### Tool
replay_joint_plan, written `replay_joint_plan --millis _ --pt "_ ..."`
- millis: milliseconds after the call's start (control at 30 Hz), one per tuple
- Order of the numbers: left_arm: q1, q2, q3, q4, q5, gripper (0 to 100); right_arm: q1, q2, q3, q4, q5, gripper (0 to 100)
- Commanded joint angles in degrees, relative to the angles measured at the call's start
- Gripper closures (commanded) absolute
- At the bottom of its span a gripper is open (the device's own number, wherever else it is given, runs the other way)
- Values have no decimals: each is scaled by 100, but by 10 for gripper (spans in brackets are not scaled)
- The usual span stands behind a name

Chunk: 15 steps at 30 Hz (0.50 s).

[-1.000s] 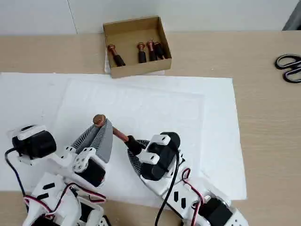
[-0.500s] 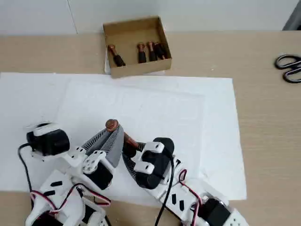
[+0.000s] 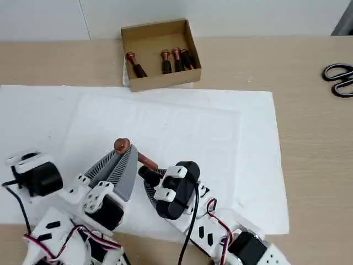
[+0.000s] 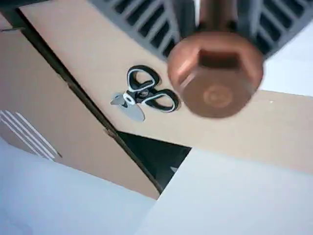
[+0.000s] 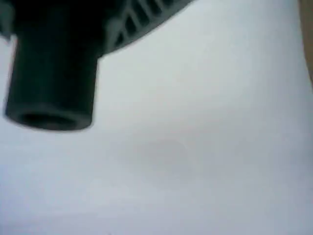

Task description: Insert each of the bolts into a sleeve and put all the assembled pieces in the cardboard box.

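The left gripper (image 3: 124, 151) is clamped on a copper-coloured bolt (image 3: 122, 146). Its two ribbed grey fingers (image 3: 124, 167) press on the shank just under the head. In the left wrist view the six-sided head is blurred, and it hides part of the shank behind it.

The right gripper (image 3: 150, 178) is closed around a black sleeve (image 3: 144, 172). From above, the gripper's body covers most of the sleeve, and a short end sticks out toward the left gripper. In the right wrist view the sleeve's open mouth has nothing in it, and its other end is lost in the dark of the gripper.

The bolt's shank slants from the left gripper toward the right one. Its tip lies just beside the sleeve's end, but it is not possible to make out whether the two touch.

Both grippers hang over a sheet of white paper (image 3: 220, 143) spread on the table (image 3: 309, 165), near the edge of the sheet closest to the arms. The lower parts of both arms are cut off at the bottom of the high view. A broad stretch of paper lies between the grippers and the cardboard box (image 3: 165, 78).

The box sits well beyond the grippers, just past the paper's far edge, with its top open. Four assembled pieces (image 3: 166, 62) lie inside it, one set apart and three close together. A pair of scissors (image 3: 337, 77) lies on bare wood far off on the right gripper's side, partly cut off by the frame edge.
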Motion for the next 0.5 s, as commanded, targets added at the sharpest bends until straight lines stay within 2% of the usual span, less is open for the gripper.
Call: replay_joint_plan --millis 0,167,267,467 --pt "26 62 -233 79 -44 994 13 -57 -70 -171 44 995" --pt "-202 62 -233 79 -237 994 418 -66 -79 -180 53 995" --pt "-422 62 -189 97 -246 994 435 -66 -141 -180 44 995" --pt "-431 53 127 79 -246 994 426 -66 -325 -180 62 995"
